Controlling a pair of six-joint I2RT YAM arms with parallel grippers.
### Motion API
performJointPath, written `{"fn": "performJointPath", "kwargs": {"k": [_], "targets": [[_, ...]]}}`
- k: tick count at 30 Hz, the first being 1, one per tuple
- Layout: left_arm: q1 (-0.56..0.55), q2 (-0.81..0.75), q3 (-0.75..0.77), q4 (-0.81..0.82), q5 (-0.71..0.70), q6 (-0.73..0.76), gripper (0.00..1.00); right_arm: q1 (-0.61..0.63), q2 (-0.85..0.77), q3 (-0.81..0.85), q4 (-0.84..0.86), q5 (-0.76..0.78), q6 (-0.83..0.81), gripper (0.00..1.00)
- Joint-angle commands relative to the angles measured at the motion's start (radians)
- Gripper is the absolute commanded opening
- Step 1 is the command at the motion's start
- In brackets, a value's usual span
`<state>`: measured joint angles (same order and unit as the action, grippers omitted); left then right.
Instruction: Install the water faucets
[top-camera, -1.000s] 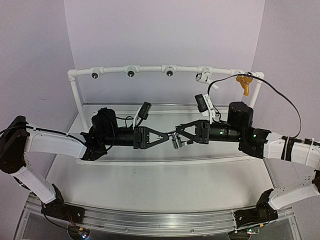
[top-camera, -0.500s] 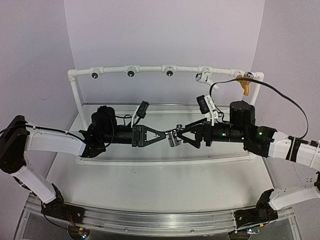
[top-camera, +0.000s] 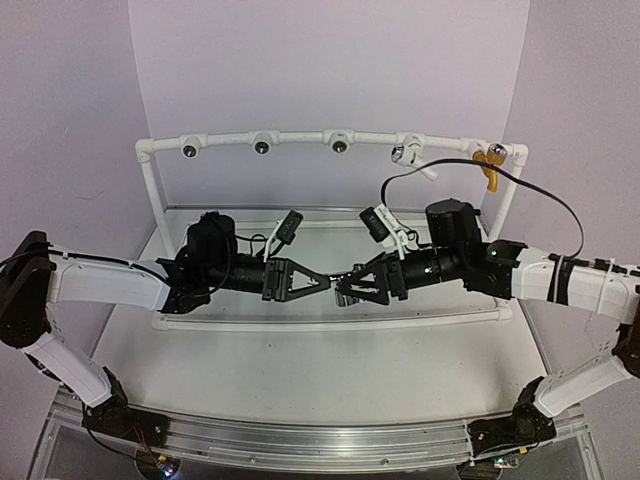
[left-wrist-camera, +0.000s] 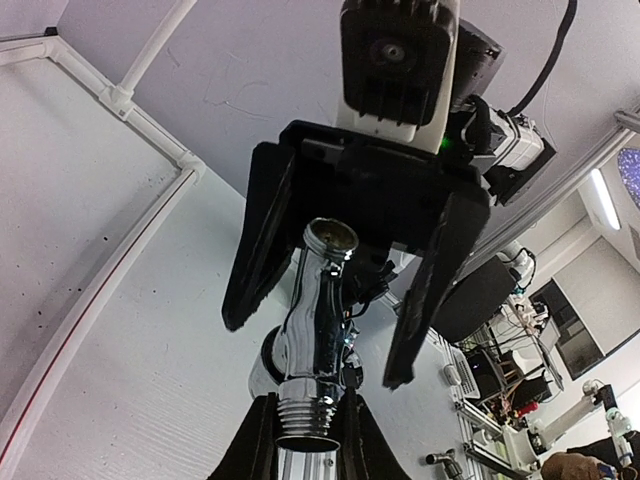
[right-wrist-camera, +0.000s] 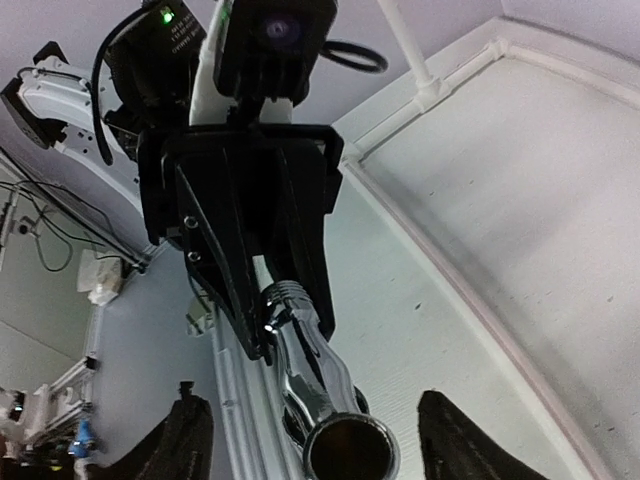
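A silver-grey metal faucet (top-camera: 347, 281) hangs in mid-air between my two grippers, above the tray floor. My left gripper (left-wrist-camera: 307, 402) is shut on its threaded end (left-wrist-camera: 303, 415); the shiny body (left-wrist-camera: 318, 300) points away toward the right gripper. My right gripper (right-wrist-camera: 318, 415) is open, its fingers (right-wrist-camera: 190, 440) set wide on either side of the faucet's round spout mouth (right-wrist-camera: 347, 452) without touching it. In the top view the two grippers meet tip to tip, left (top-camera: 326, 283) and right (top-camera: 350, 292). A white faucet (top-camera: 410, 155) and an orange-yellow faucet (top-camera: 488, 166) sit on the pipe frame.
The white pipe frame (top-camera: 150, 190) spans the back of the tray, with three tee fittings with dark holes (top-camera: 262, 146) along its top bar. A low silver rail (top-camera: 330, 322) borders the tray in front. The right arm's black cable (top-camera: 540, 190) arcs over near the orange-yellow faucet.
The right arm has swung left and lower, and its open fingers now straddle the faucet. The left gripper has stayed nearly in place with the faucet at its tips.
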<state>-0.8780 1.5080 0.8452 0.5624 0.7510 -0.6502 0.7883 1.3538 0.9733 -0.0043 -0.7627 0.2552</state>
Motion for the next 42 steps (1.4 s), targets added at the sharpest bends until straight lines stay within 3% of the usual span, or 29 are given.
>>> {"fn": "performJointPath", "kwargs": {"k": [1,3,12,18,22,27,30,31,34,36,39,42], "targets": [[-0.001,-0.050,0.045,0.022,0.026,0.026,0.00,0.006,0.038,0.042,0.063,-0.121,0.011,0.55],[-0.001,-0.048,0.047,0.019,0.032,0.026,0.00,0.005,0.041,0.038,0.087,-0.129,0.019,0.48],[-0.001,-0.037,0.053,0.013,0.054,0.031,0.00,0.006,0.046,0.013,0.181,-0.112,0.070,0.43],[-0.001,-0.042,0.051,0.012,0.052,0.032,0.00,0.006,0.075,0.018,0.221,-0.153,0.097,0.29],[-0.002,-0.045,0.048,0.012,0.046,0.034,0.00,0.006,0.086,0.017,0.232,-0.173,0.103,0.26],[0.000,-0.058,0.042,0.011,0.035,0.038,0.00,0.008,0.087,0.012,0.243,-0.185,0.106,0.00],[0.000,-0.064,0.034,0.008,0.014,0.041,0.02,0.009,0.082,0.006,0.250,-0.181,0.114,0.00],[0.002,-0.067,0.034,0.002,0.001,0.042,0.09,0.009,0.078,0.003,0.249,-0.163,0.120,0.00],[0.017,-0.096,0.014,-0.025,-0.068,0.041,0.49,0.009,0.060,-0.008,0.233,-0.057,0.119,0.00],[0.035,-0.134,-0.017,-0.056,-0.142,0.039,0.69,0.009,0.039,-0.009,0.167,0.052,0.086,0.00],[0.079,-0.218,-0.067,-0.146,-0.291,0.041,0.81,0.008,0.015,-0.007,0.084,0.268,0.060,0.00],[0.113,-0.316,-0.089,-0.310,-0.493,0.059,0.86,0.009,-0.025,-0.020,0.049,0.429,0.051,0.00]]}}
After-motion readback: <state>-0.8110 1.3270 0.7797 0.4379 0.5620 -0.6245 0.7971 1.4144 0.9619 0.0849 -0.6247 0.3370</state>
